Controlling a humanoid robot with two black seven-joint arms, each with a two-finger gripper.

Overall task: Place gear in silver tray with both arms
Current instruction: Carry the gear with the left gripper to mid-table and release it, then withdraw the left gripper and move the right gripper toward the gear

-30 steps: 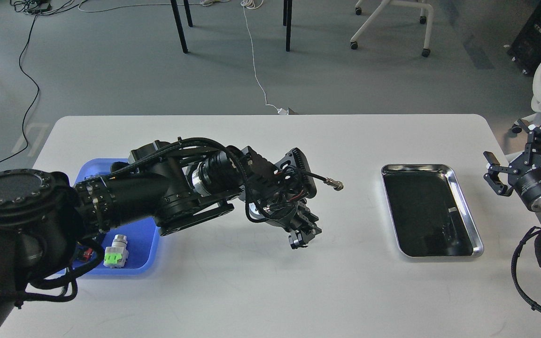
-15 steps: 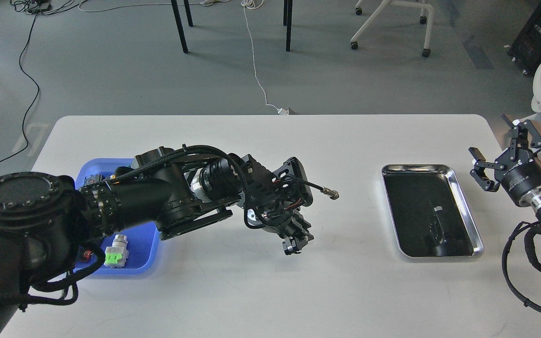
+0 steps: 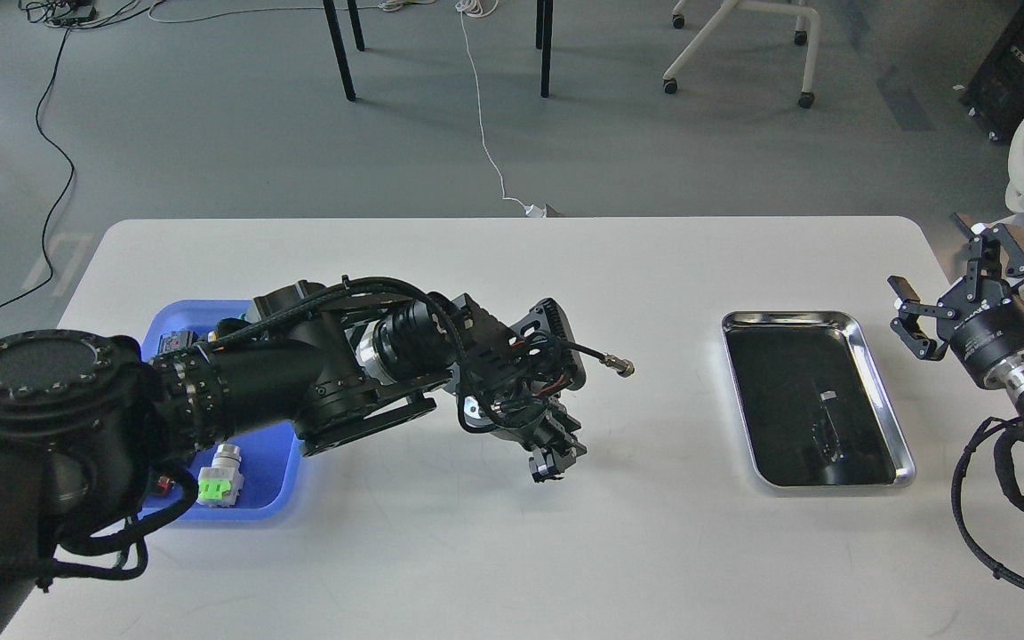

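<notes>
Stainless silver tray [image 3: 891,417] gleams, dark-bottomed; right fingers [image 3: 903,286] spread, left fingers [image 3: 555,460] indistinct.

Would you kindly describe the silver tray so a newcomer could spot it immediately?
On the white table, look to the right half, between the left gripper and the right gripper. The silver tray lies flat there: shiny steel, rounded corners, dark mirror-like bottom, unlike the blue plastic tray at the left.
</notes>
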